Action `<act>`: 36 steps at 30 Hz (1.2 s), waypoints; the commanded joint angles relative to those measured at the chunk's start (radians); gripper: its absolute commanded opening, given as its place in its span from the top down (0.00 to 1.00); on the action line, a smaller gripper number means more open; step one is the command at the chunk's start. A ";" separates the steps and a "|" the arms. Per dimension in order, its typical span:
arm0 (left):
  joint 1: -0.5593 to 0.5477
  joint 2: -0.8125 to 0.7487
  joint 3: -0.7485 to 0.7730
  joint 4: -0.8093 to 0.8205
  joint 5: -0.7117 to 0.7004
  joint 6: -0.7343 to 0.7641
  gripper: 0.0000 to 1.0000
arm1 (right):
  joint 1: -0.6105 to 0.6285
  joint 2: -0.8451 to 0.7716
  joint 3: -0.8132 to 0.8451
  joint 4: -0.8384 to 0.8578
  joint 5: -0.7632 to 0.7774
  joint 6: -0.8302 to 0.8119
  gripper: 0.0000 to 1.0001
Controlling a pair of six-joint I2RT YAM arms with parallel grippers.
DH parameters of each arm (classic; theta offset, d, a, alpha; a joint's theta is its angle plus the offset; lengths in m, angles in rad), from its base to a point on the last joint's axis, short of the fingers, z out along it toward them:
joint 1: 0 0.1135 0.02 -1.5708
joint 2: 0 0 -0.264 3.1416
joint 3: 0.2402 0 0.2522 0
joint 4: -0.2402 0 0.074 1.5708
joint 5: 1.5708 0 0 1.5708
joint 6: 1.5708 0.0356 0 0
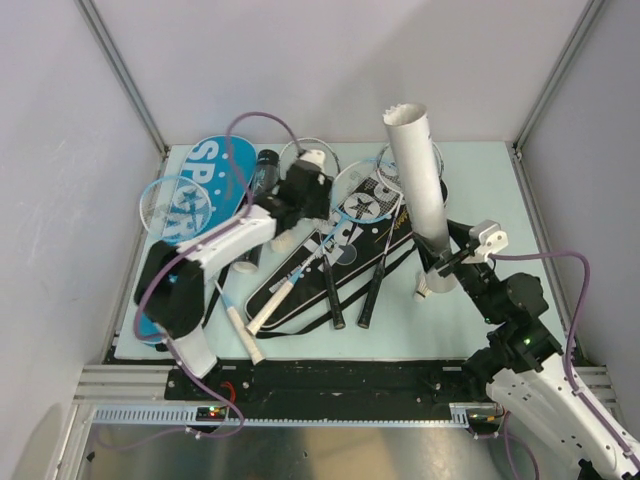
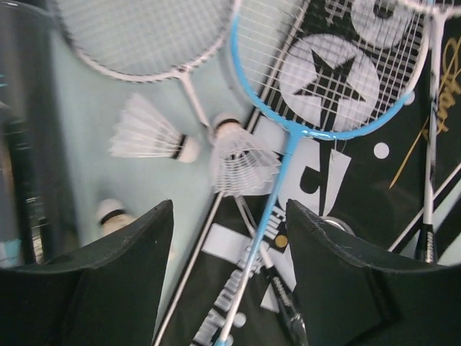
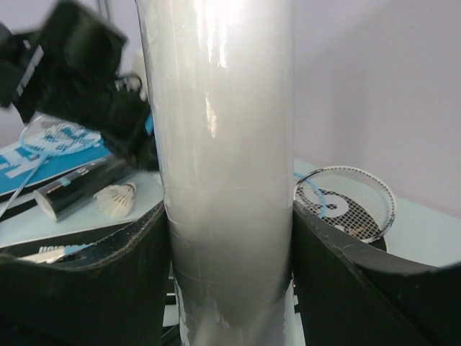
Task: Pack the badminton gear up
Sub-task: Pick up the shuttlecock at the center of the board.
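My right gripper point(image 1: 440, 262) is shut on the lower part of a white shuttle tube point(image 1: 422, 185) and holds it upright; the tube fills the right wrist view point(image 3: 220, 144) between the fingers point(image 3: 108, 288). My left gripper point(image 1: 300, 205) is open and empty, hovering over the black "SPORT" bag point(image 1: 335, 250). In the left wrist view its fingers point(image 2: 122, 281) straddle the blue racket's shaft point(image 2: 270, 202). Three shuttlecocks lie ahead of it: one point(image 2: 155, 137), another point(image 2: 241, 155), and a third point(image 2: 115, 213). A black tube point(image 1: 258, 195) lies to the left.
A blue "SPORT" bag point(image 1: 205, 180) lies at the back left under a light-framed racket point(image 1: 165, 200). Two black-handled rackets point(image 1: 370, 290) lie across the black bag. A shuttlecock point(image 1: 422, 292) sits by the white tube's base. Frame posts stand at the back corners.
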 commanded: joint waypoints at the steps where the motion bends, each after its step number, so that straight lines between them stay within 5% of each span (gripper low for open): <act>1: -0.048 0.107 0.022 0.124 -0.151 0.004 0.33 | -0.003 -0.027 0.009 0.095 0.074 0.001 0.57; 12: -0.051 0.249 0.050 0.143 -0.173 -0.074 0.39 | -0.005 -0.041 0.009 0.078 0.093 -0.004 0.58; 28: -0.001 0.331 0.098 0.153 -0.137 -0.050 0.63 | -0.005 -0.022 0.009 0.089 0.079 0.007 0.58; 32: 0.004 0.346 0.109 0.156 -0.127 -0.032 0.74 | -0.005 -0.021 0.009 0.100 0.071 0.020 0.59; 36: 0.009 0.343 0.111 0.159 -0.099 -0.030 0.96 | -0.004 -0.024 0.009 0.101 0.090 0.024 0.61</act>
